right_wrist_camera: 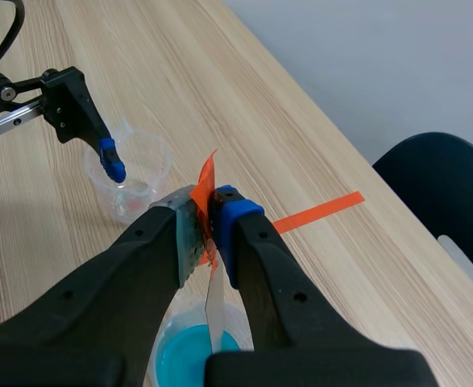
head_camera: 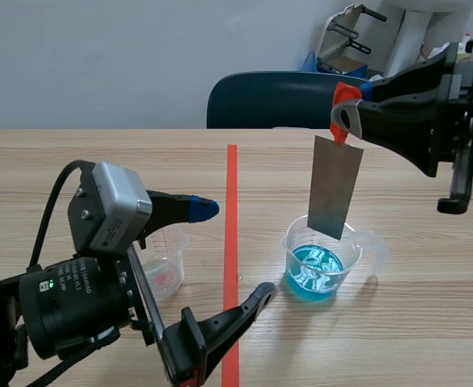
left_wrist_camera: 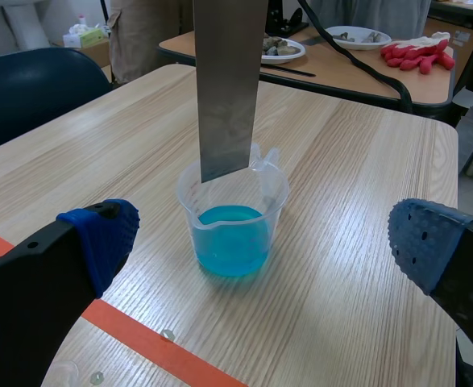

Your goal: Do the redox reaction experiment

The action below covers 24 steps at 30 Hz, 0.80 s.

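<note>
A clear beaker of blue liquid stands right of the red tape line. A grey metal strip with orange tape at its top hangs upright over it, held by my right gripper, which is shut on the taped end. The strip's lower edge sits about level with the beaker's rim, above the liquid. My left gripper is open and low on the table. The beaker stands ahead of it, between the lines of its blue-padded fingers.
An empty clear beaker stands left of the red tape line, under one left finger. A dark blue chair is behind the table's far edge. Another table with plates and red gloves lies beyond.
</note>
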Each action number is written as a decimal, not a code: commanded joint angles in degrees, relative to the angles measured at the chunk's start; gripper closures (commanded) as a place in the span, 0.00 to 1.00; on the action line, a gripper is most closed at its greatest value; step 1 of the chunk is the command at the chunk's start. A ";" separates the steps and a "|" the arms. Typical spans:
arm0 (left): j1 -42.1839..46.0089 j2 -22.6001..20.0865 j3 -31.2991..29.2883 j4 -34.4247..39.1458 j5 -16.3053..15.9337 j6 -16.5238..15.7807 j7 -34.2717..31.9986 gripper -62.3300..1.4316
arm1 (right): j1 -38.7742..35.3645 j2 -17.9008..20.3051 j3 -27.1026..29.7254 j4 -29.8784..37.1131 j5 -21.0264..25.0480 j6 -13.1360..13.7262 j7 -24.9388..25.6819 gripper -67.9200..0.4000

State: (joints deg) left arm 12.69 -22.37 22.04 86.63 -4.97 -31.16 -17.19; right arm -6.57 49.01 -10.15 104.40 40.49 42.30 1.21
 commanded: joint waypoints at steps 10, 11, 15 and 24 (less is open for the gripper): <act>-0.15 0.42 0.11 0.70 -0.74 0.11 -0.81 0.00 | 0.55 -0.15 -4.33 -3.45 -5.81 0.42 5.70 0.99; -0.15 0.42 0.11 0.70 -0.74 0.11 -0.81 0.00 | 0.55 -0.15 -4.66 -3.89 -6.62 0.42 6.60 0.99; -0.15 0.42 0.11 0.70 -0.74 0.11 -0.81 0.00 | 0.55 -0.15 -6.21 -5.88 -10.69 0.42 10.19 0.98; -0.15 0.42 0.11 0.70 -0.74 0.11 -0.81 0.00 | 0.57 -1.86 -6.82 -9.79 -23.82 0.42 20.98 0.99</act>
State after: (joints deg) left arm 12.69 -22.37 22.04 86.63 -4.97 -31.16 -17.19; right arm -6.57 47.27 -17.37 94.30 15.99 42.35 20.99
